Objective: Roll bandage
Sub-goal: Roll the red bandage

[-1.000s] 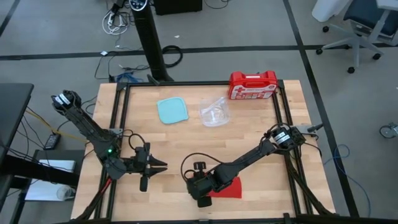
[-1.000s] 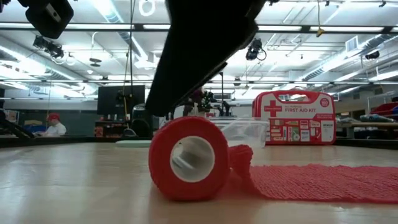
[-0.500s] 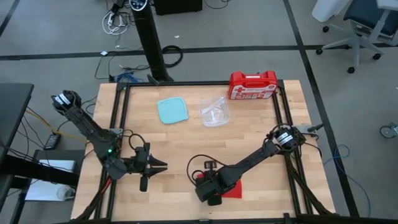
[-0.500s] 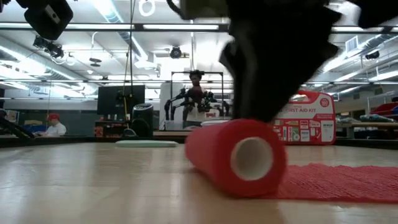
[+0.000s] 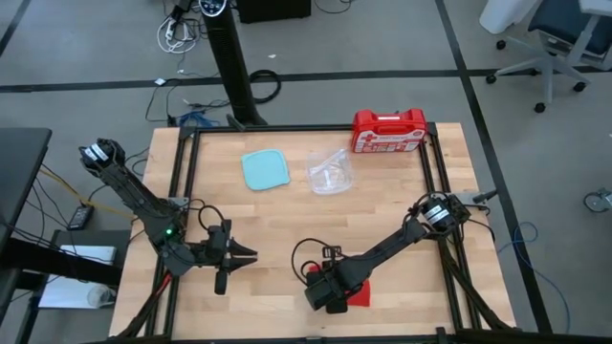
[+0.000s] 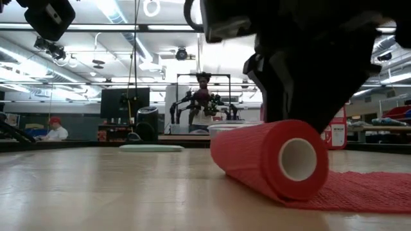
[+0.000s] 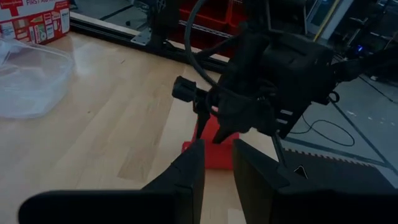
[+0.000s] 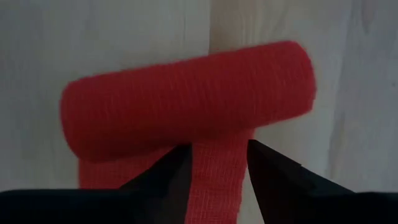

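The red bandage lies near the table's near edge, mostly wound into a roll (image 6: pixel 270 157) that rests on its side on the wood. Its flat unrolled tail (image 6: pixel 376 189) trails toward the table's right. In the high view only a red patch of the bandage (image 5: pixel 358 292) shows beside my right gripper (image 5: pixel 330 291), which stands steeply over the roll with a gap between its fingers. In the right wrist view the roll (image 8: pixel 186 99) lies across, ahead of the fingertips. My left gripper (image 5: pixel 251 254) waits open to the left, clear of the bandage. My right gripper comes from above, pointing steeply down, and its two spread fingers (image 8: pixel 168 174) meet the roll's top and tail-side flank (image 8: pixel 214 134), across the roll near its middle. Nothing is pinched. The flat tail (image 8: pixel 217 174) lies on the table under the gap.
A red first-aid case (image 5: pixel 389 131) stands at the far edge, with a pale blue square container (image 5: pixel 265 170) and a clear plastic tub (image 5: pixel 330 172) in front of it. Black frame rails (image 5: pixel 438 191) run along the table's sides. Bare wood lies between the arms.
My right gripper has gone toward the table's right edge and tipped to point more steeply down. The roll has gone with it along the flat tail, its open end still facing the low view, and less unrolled tail shows.
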Action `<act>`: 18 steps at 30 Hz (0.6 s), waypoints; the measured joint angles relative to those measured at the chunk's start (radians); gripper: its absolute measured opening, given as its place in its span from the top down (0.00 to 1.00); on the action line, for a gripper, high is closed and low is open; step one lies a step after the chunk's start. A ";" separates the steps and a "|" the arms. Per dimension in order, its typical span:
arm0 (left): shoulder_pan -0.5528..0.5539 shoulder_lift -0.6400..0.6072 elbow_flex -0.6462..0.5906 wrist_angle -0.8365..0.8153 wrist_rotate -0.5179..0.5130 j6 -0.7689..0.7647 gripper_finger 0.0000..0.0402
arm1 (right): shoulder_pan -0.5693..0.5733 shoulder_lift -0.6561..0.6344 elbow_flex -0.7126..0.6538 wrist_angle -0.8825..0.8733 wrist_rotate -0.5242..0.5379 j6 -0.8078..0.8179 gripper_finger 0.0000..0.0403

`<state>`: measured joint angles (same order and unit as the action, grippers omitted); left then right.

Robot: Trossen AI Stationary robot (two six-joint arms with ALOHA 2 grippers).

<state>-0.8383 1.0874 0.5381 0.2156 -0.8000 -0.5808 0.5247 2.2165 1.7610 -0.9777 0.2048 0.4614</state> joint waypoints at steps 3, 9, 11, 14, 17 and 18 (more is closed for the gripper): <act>0.000 0.000 0.000 -0.002 0.000 0.000 0.79 | 0.004 -0.011 0.001 -0.002 0.000 0.008 0.62; 0.000 0.000 0.000 -0.004 0.000 0.000 0.79 | 0.006 -0.038 0.001 -0.003 0.011 0.018 0.62; 0.000 0.000 0.000 -0.003 -0.001 0.000 0.79 | 0.005 -0.050 0.002 0.017 0.021 0.026 0.62; 0.000 0.000 0.000 -0.003 -0.002 0.000 0.79 | 0.002 -0.062 0.002 0.064 0.045 0.033 0.62; 0.000 0.000 0.000 -0.005 -0.002 0.000 0.79 | -0.007 -0.065 0.002 0.149 0.053 0.035 0.62; 0.000 0.000 0.000 -0.004 -0.002 0.000 0.79 | -0.012 -0.065 0.002 0.166 0.054 0.038 0.62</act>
<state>-0.8385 1.0874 0.5381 0.2113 -0.8021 -0.5812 0.5127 2.1520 1.7634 -0.8115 0.2587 0.4993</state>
